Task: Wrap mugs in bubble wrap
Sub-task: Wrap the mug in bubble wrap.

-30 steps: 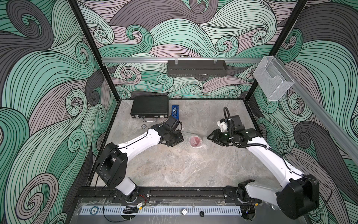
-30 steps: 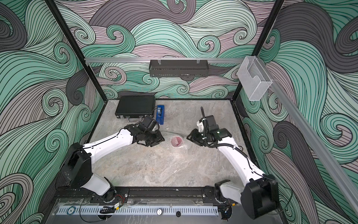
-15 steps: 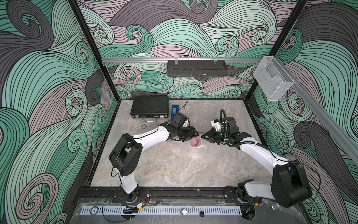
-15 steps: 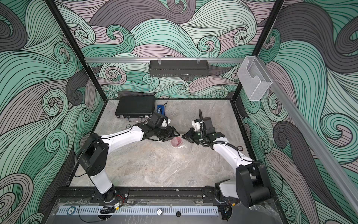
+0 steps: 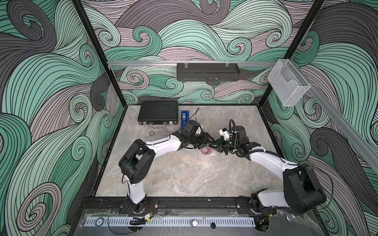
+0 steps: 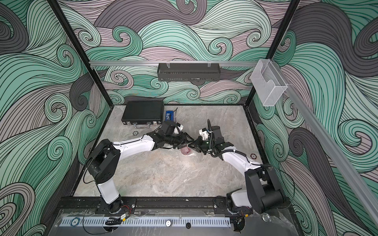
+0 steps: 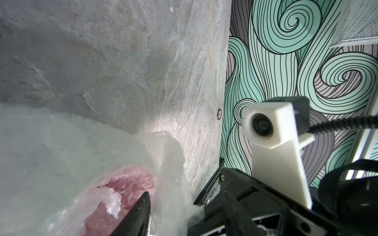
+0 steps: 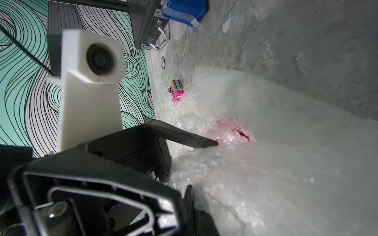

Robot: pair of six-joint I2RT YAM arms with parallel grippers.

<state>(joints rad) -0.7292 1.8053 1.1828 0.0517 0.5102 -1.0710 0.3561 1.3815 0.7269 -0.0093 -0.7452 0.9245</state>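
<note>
My right fingers (image 5: 212, 145) are pinched shut on crinkly, bubbled clear wrap (image 8: 286, 163). My left fingers (image 5: 206, 142) stand part open, one tip at the red mouth of the round mug (image 5: 206, 151), wrap-covered, mid-frame on the mottled grey surface (image 5: 184, 175).

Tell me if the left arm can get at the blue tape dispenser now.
Probably yes: the tape dispenser stands just beside its wrist, though the left gripper points away at the mug.

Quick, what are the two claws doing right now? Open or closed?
Left claw: open, jaws apart by the small red-inside mug.
Right claw: closed, pinching the clear crinkly bubble wrap sheet.
</note>
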